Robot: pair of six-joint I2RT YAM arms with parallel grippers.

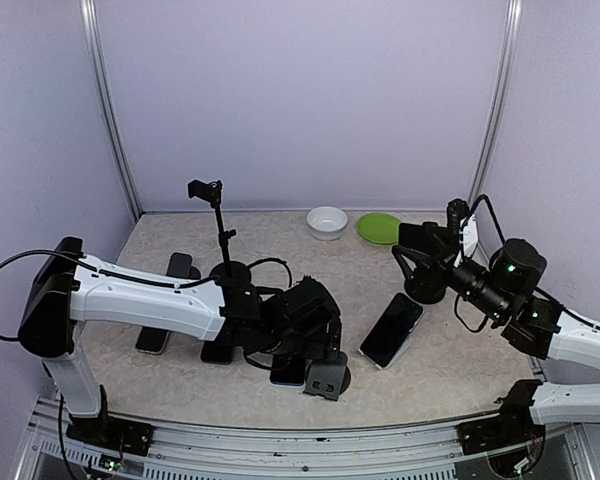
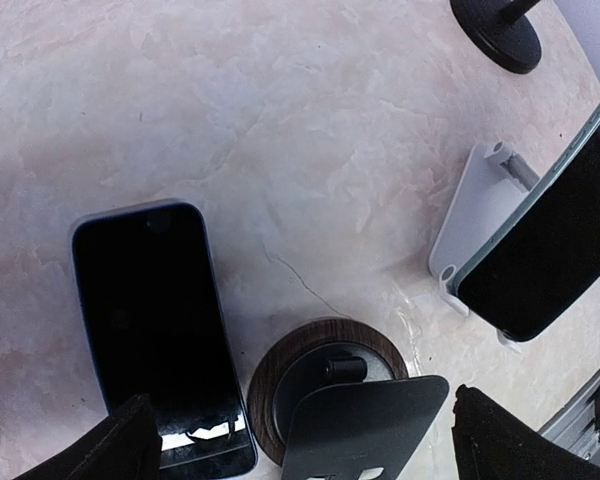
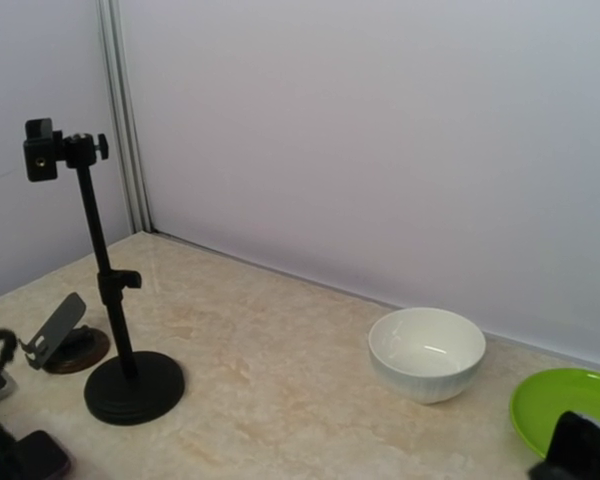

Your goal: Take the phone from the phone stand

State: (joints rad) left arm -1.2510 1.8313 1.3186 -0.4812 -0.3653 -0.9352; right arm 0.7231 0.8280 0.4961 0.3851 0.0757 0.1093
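In the top view, the left gripper (image 1: 315,348) hangs low over the front middle of the beige stone-pattern table (image 1: 430,380). The wrist hides its jaws here. At 3 o'clock from it, a black leaning phone (image 1: 392,328) rests tilted on its stand, so it sits on the stand and is not removed. The right gripper (image 1: 412,262) is in the air at 1 o'clock from this phone and apart from it. Its jaws are wide open.

The left wrist view shows what the top view hides. The two fingers (image 2: 120,445) stand wide apart and released, and they hold nothing. Between them is a dark stand with a round wooden-brown base (image 2: 325,378), with no phone on it. Just beside it, at 9 o'clock, a black flat phone in a blue case (image 2: 150,320) lies on the table. At 2 o'clock, the leaning phone rests against a white plastic phone stand (image 2: 475,215).

The right wrist view looks at the back wall. A tall black pole stand (image 3: 105,300) is at 9 o'clock, a white ceramic bowl (image 3: 426,352) near the centre, and a green plate (image 3: 565,408) at 4 o'clock. The leaning phone does not show here.
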